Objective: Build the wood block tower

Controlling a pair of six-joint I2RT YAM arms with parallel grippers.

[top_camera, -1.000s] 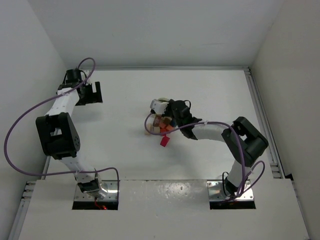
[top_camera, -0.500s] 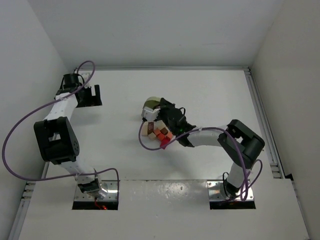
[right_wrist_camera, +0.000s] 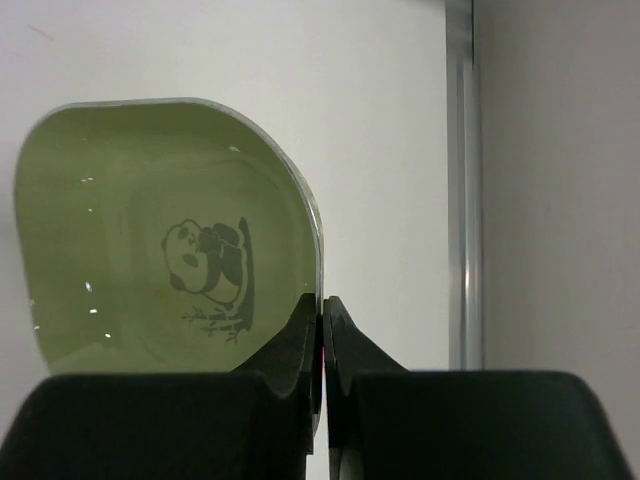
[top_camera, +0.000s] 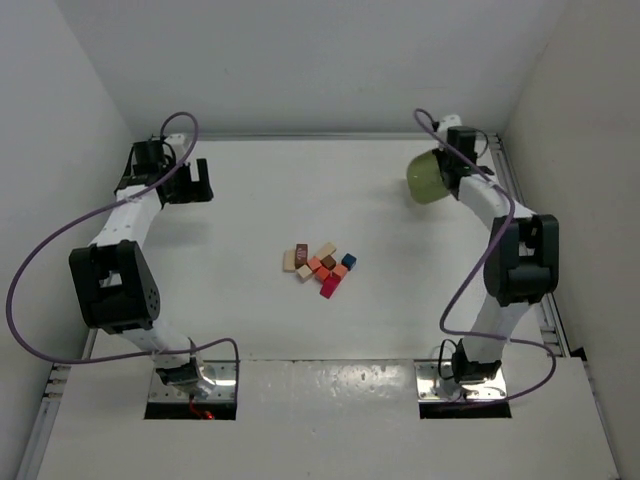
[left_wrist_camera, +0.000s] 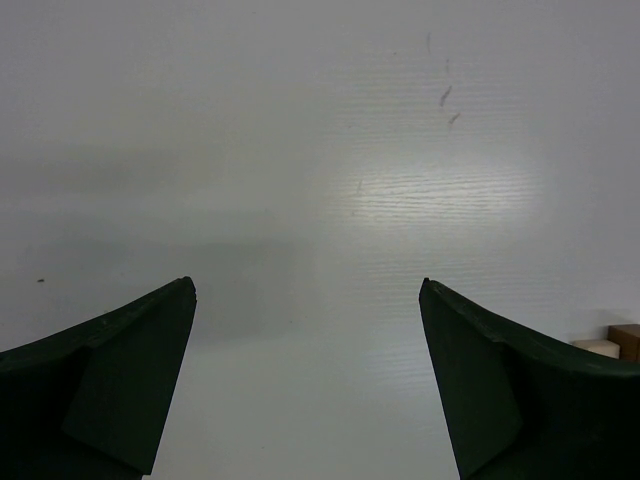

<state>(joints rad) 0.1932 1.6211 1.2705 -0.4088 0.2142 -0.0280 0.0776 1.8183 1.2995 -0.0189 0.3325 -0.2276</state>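
The wood blocks (top_camera: pixel 320 268) lie flat in a loose cluster at the table's middle: pale, dark brown, orange, red, magenta and one blue. No tower stands in any view. At the far right my right gripper (top_camera: pixel 446 170) (right_wrist_camera: pixel 322 302) is shut on the rim of a light green bowl (top_camera: pixel 426 179) (right_wrist_camera: pixel 150 240) with a panda drawn inside; the bowl holds no blocks. My left gripper (top_camera: pixel 196 181) (left_wrist_camera: pixel 307 290) stands open at the far left over bare table. A pale block and a brown one (left_wrist_camera: pixel 612 344) peek past its right finger.
A metal rail (top_camera: pixel 522 225) (right_wrist_camera: pixel 460 200) runs along the table's right edge beside the grey wall. Purple cables loop off both arms. The white walls close in the table at the back and sides.
My right arm has swung from the table's middle to the far right corner with the green bowl, leaving the blocks uncovered in a cluster. The left arm has barely moved.
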